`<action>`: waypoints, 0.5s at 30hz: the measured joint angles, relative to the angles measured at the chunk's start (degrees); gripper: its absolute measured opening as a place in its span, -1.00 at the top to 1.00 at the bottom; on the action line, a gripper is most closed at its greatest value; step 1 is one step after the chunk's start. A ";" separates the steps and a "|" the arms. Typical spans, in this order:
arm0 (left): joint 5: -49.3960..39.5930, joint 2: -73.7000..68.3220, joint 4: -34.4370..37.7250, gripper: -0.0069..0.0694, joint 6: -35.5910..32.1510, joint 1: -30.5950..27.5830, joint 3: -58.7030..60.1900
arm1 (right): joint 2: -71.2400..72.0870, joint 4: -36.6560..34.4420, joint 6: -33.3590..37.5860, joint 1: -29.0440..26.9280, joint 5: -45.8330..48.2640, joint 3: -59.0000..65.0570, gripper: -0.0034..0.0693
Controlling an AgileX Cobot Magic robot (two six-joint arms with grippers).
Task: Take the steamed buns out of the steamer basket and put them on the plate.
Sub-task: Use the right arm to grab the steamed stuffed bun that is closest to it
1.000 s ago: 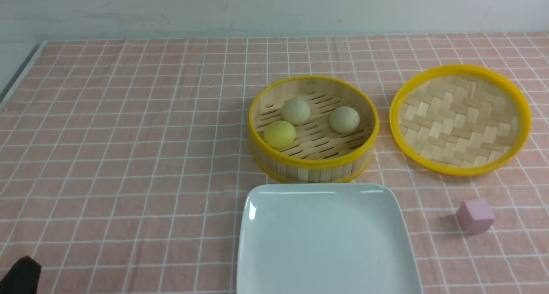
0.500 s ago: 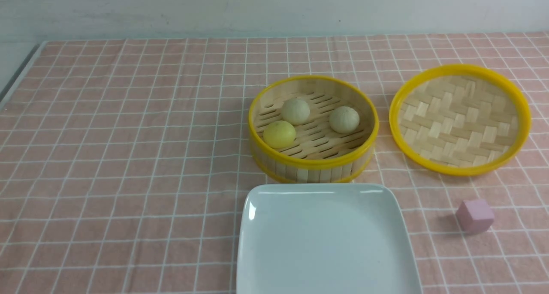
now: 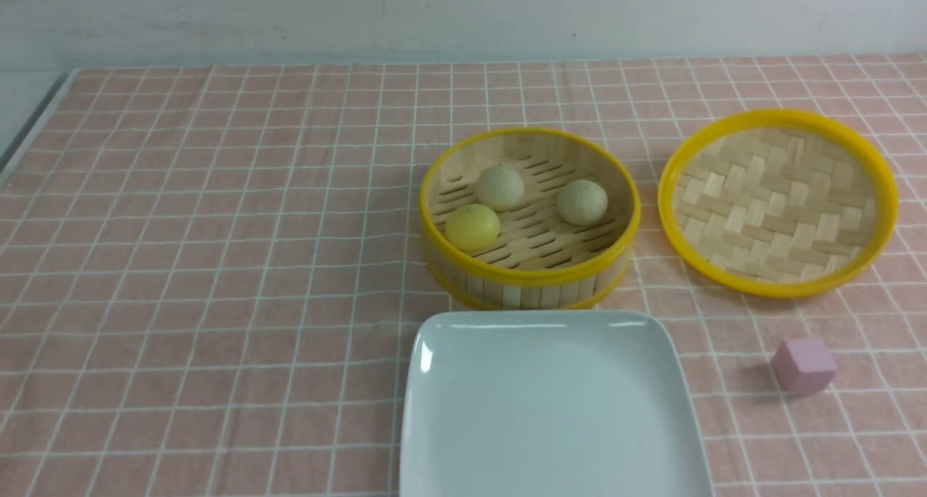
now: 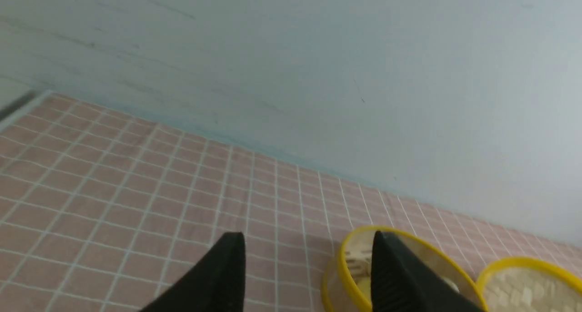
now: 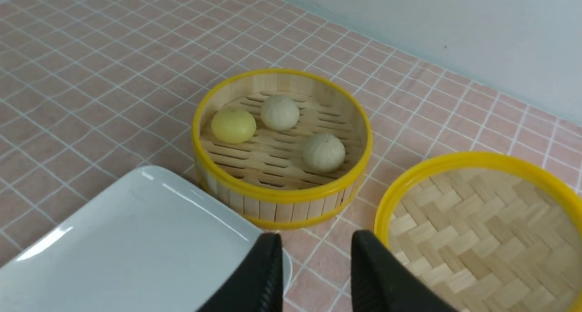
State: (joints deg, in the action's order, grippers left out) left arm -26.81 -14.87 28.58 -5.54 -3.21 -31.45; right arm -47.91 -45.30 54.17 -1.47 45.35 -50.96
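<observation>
Looking across the worktop (image 3: 217, 265), we find the plate (image 3: 550, 410) nearest us, the lid (image 3: 778, 288) far right and the basket (image 3: 529, 290) just behind the plate. Our left gripper (image 4: 307, 239) is raised and points almost level toward the back wall, fingers apart, gripping nothing, with the basket ahead. Our right gripper (image 5: 316, 237) tilts down above the plate's corner, fingers apart, also gripping nothing. The three buns (image 3: 500, 188) sit in the basket. A pink cube (image 3: 804, 365) lies right of the plate.
</observation>
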 joint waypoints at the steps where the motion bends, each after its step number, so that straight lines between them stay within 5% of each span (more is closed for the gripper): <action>1: -0.15 0.00 0.66 -0.21 -0.80 0.00 0.00 | 0.00 -0.29 0.48 0.00 -0.08 -0.09 0.25; 6: -3.16 -5.07 18.79 -0.17 -22.17 0.00 0.00 | -17.03 -4.19 9.08 0.00 -0.06 -8.76 0.25; 15: -7.63 -15.31 33.20 -0.17 -43.30 0.00 0.00 | -42.58 -4.99 9.66 0.45 7.47 -30.71 0.25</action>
State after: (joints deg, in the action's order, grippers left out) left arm -34.44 -30.18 61.79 -48.84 -3.21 -31.45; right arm -90.49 -50.29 63.83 -1.02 52.82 -81.68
